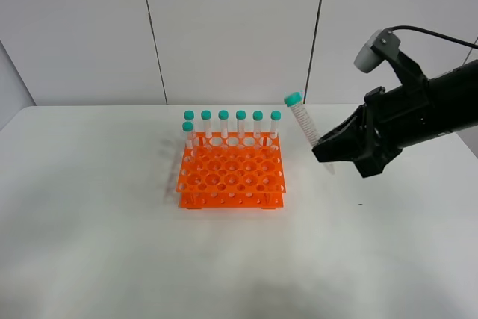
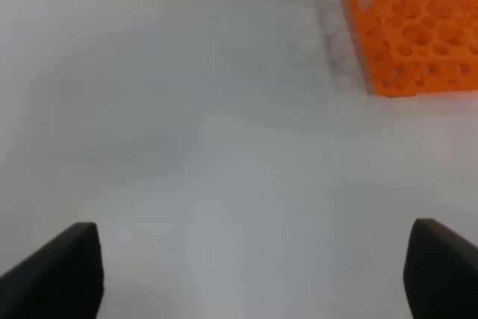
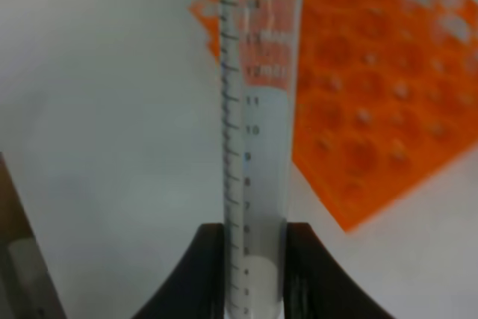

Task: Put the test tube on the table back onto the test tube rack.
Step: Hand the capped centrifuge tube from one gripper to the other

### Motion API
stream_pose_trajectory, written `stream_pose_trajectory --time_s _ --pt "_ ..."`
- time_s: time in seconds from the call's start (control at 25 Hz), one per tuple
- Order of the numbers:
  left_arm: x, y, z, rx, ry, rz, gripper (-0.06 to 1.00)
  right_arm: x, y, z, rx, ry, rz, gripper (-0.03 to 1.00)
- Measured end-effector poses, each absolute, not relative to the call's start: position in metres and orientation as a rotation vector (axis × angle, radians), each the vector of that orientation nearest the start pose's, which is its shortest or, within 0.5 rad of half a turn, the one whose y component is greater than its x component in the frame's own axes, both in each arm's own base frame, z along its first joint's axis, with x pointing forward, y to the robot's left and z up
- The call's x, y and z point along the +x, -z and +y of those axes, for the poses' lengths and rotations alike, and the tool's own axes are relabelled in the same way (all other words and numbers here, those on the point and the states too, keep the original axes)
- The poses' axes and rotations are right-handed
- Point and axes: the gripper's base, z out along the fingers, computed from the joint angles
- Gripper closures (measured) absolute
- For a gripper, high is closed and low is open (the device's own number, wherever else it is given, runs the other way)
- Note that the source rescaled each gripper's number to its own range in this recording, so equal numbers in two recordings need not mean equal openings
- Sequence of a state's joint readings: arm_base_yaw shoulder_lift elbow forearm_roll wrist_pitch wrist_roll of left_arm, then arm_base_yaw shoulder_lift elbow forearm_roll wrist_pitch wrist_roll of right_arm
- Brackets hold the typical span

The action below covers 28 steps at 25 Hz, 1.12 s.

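My right gripper (image 1: 323,149) is shut on the test tube (image 1: 302,119), a clear tube with a teal cap. It holds the tube above the table (image 1: 89,222), cap up and tilted, just right of the orange test tube rack (image 1: 231,177). In the right wrist view the tube (image 3: 258,110) stands between the two black fingers (image 3: 205,270), with the rack (image 3: 373,95) behind it. Several identical tubes (image 1: 224,125) stand in the rack's back row. My left gripper (image 2: 246,274) is open and empty over bare table, with a corner of the rack (image 2: 418,28) ahead of it.
The white wall panels stand right behind the table's far edge. The right arm (image 1: 433,110) with its cable reaches in from the right. The left arm is out of the exterior high view.
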<state>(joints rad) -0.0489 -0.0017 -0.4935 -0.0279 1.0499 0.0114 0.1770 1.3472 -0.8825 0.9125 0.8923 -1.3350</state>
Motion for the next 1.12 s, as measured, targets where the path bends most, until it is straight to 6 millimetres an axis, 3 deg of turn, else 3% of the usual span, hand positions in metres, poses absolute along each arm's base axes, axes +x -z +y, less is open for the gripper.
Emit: stream_pose_trajectory --time_s 0.24,0.44,0.8,0.96,1.12 --pt "-0.004 -0.276 -0.002 0.062 0.057 2.037 -0.06 0.237 -0.265 0.121 -1.251 -0.674 2.044 0.95" --pt "-0.004 -0.276 -0.002 0.062 0.057 2.037 -0.06 0.247 -0.257 0.124 -1.160 -0.668 2.092 0.95" --pt "-0.005 -0.278 -0.001 0.062 0.048 2.032 -0.06 0.252 -0.237 0.128 -1.165 -0.762 2.165 0.95" --pt "-0.002 -0.304 -0.001 0.062 0.041 2.021 -0.06 0.253 -0.240 0.130 -1.115 -0.800 2.159 0.95" --pt "0.023 -0.342 -0.004 0.063 0.065 2.075 -0.06 0.253 -0.240 0.131 -1.102 -0.816 2.157 0.95"
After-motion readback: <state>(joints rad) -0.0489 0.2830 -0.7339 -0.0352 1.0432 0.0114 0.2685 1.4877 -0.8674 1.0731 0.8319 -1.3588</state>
